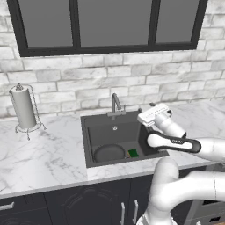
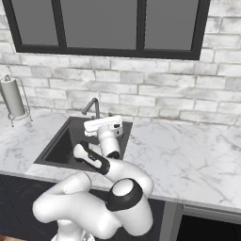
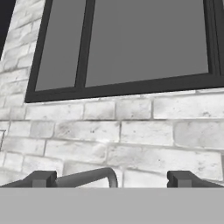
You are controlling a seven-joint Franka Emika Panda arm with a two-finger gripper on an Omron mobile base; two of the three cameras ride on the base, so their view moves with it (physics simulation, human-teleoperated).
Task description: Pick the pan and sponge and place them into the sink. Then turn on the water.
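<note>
Since the pan and sponge already lie in the sink below, the fingers stand wide apart and empty, framing the faucet ahead, ready for its lever.

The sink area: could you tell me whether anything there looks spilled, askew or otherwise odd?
Nothing stands out. The pan and sponge lie flat in the sink, and no water runs from the faucet.

The square sink basin is dark charcoal, with a round dark grey-black frying pan and a small green-topped sponge inside. The slim gooseneck faucet is grey metal. The countertop is white marble with grey veins, below a whitewashed brick wall and a black-framed window.
</note>
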